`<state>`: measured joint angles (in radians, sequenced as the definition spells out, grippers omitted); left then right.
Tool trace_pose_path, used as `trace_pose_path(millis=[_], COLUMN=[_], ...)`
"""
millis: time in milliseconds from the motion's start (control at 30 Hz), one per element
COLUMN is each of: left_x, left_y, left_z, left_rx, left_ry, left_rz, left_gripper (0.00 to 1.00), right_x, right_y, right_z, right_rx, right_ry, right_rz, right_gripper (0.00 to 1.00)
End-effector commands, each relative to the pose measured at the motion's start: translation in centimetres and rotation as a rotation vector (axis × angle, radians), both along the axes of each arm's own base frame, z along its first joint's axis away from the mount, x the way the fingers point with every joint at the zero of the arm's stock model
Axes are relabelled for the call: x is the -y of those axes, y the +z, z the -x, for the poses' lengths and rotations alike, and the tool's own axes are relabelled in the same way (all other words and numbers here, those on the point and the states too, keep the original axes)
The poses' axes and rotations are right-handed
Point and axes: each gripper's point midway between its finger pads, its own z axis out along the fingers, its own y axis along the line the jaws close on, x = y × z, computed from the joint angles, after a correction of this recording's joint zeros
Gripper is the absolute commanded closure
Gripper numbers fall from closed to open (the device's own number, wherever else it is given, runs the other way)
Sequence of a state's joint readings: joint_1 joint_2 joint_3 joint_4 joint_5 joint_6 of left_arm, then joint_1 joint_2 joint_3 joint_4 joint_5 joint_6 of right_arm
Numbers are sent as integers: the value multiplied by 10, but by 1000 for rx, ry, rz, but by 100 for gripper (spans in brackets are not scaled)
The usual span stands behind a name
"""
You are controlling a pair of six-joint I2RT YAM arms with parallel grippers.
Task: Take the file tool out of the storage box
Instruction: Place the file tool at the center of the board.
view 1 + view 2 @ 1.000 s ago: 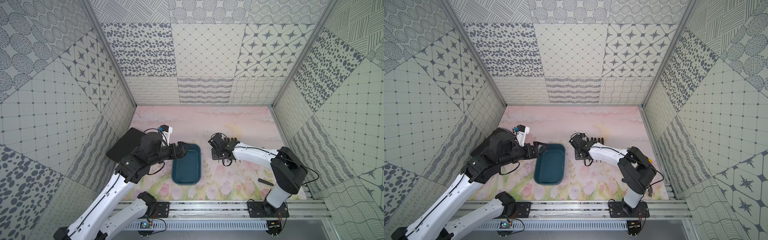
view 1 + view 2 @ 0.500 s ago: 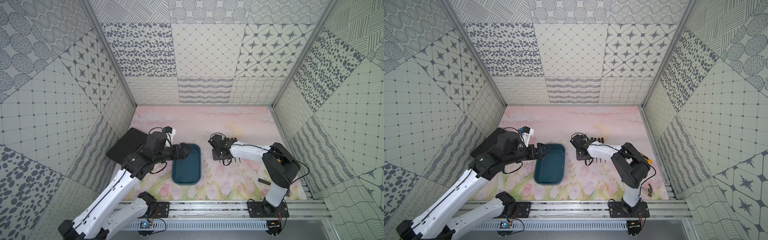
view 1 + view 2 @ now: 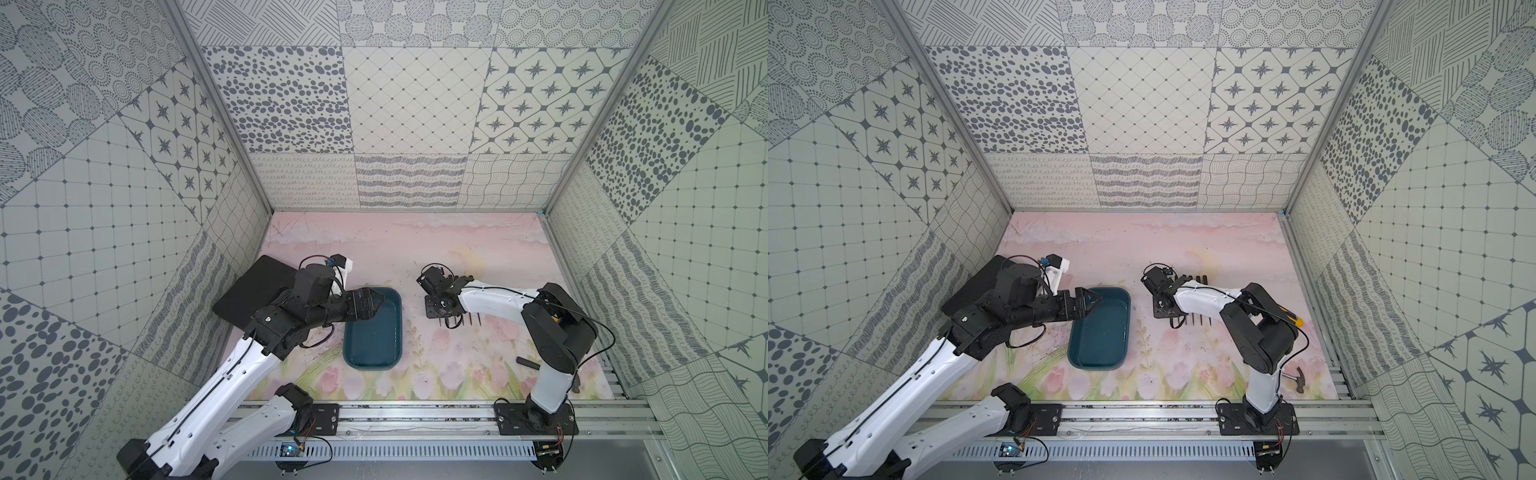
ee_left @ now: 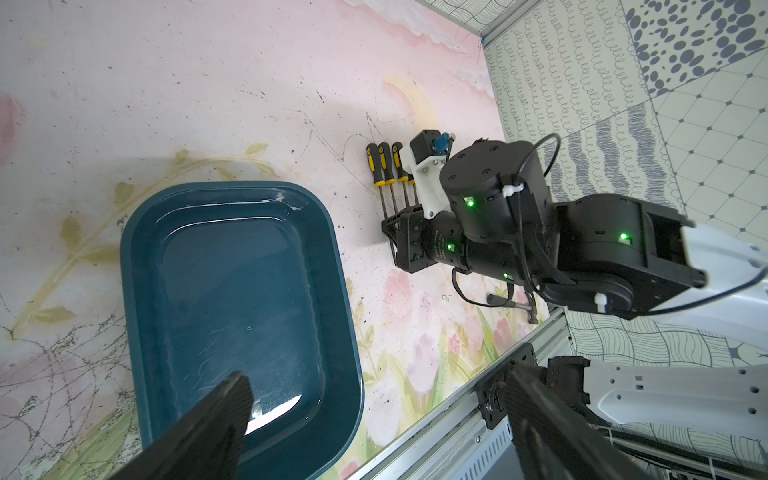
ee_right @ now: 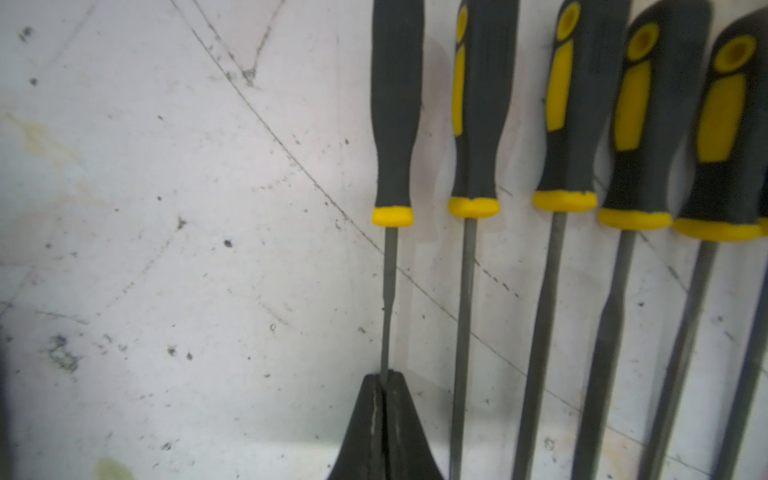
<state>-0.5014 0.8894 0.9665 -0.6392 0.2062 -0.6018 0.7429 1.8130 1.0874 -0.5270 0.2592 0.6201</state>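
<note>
Several files (image 5: 565, 124) lie in a row on the tabletop (image 3: 374, 249). The right tool (image 5: 384, 380) pinches the thin shaft of the end file tool (image 5: 395, 104). The storage box (image 3: 374, 332) sits empty nearby, with the left tool (image 3: 376, 304) spread over its corner. This looks like placing. The next move calls for a release and a straight lift, sparing the neighbours.

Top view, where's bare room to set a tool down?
Widest bare patch: the mat between the back wall and the storage box. Also free: the strip between box and front rail, and the box's inside. Crowded: the row of files, one held by the right gripper, and the hammer corner.
</note>
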Motion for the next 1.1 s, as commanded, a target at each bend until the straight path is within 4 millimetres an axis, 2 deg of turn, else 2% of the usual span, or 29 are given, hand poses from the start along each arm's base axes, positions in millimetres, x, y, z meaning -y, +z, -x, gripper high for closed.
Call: trace_pose_path(millis=[0,233,433,867,1067], left_x=[2,3,1,1,-2], left_y=[2,1,-1,-2,-3], left_z=[-2,-3,-3,-3,-4], left_rx=[16,8,7,4,9], left_ry=[-8,-8,-2,-2,8], left_rz=[4,8,-2,-4,-23], left_gripper=[1,1,1,1,1], right_x=[-1,0,-1,-1,-4], right_y=[-4,-5,-5,-4,6], right_z=[-8,-7,-7,-6,-12], right_rx=[6,4,1,-1,29], right_ry=[-5,-5,-3,-2,8], right_rz=[6,8,3,-2,-5], right_gripper=[100,98,90,89,87])
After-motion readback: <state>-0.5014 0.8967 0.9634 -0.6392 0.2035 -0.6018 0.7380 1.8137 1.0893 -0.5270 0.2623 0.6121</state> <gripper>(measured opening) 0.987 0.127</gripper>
